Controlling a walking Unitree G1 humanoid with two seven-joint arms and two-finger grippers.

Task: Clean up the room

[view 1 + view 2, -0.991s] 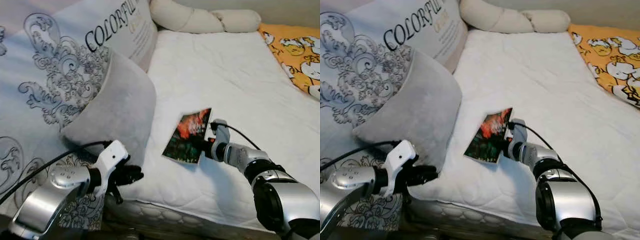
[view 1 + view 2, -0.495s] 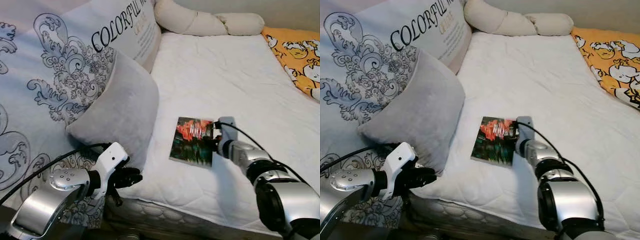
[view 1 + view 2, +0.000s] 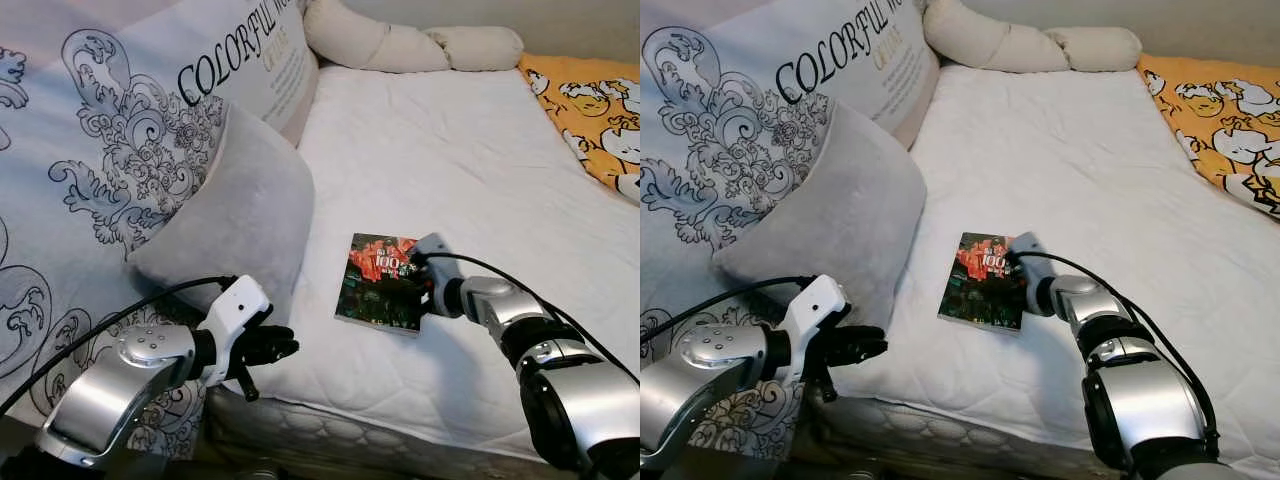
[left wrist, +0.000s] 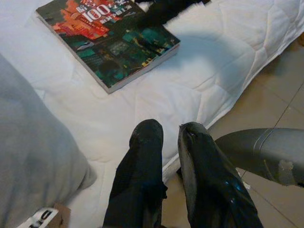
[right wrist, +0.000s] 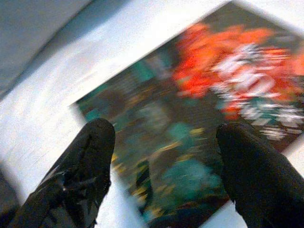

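Nearest, the left tool [image 3: 283,346] hangs clenched and empty off the bed's [image 3: 470,160] front edge. Beyond, the book [image 3: 382,282] now lies flat on the bed, dropped from tilted; the right tool [image 5: 166,171], spread open, hovers over its cover, so regrasping seems needed.

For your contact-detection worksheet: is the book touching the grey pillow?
Apart. In the left eye view, a strip of white mattress shows plainly between the book and the grey pillow.
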